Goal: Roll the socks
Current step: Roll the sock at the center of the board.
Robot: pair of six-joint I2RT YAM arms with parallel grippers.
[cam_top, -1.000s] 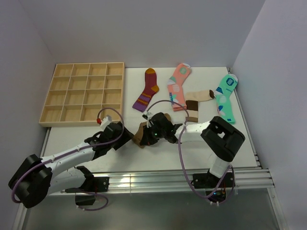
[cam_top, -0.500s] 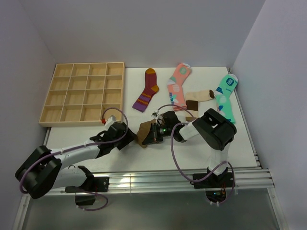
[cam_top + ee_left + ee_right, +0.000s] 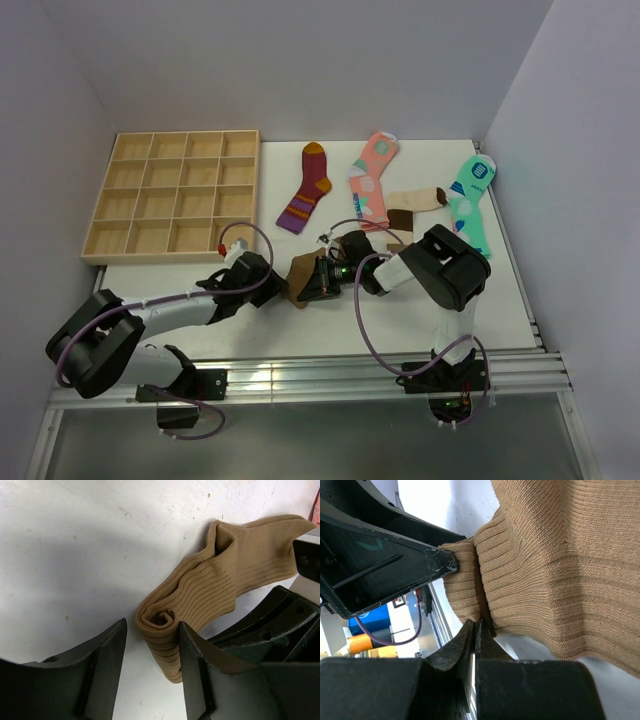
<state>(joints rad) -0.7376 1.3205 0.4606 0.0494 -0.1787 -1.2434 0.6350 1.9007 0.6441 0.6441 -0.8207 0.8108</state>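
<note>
Brown sock [image 3: 299, 276] on table [image 3: 300, 325], outside tray [image 3: 140, 257]

Bright even light, soft shadows, sharp

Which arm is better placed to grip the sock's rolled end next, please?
Left. The left gripper stands open astride the rolled end of the brown sock, whereas the right gripper is shut, pinching the fabric farther along.

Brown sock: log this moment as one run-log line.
brown sock: partly rolled | left jaws: open, straddling rolled end | right jaws: shut, pinching brown sock | beige sock: flat, untouched
</note>
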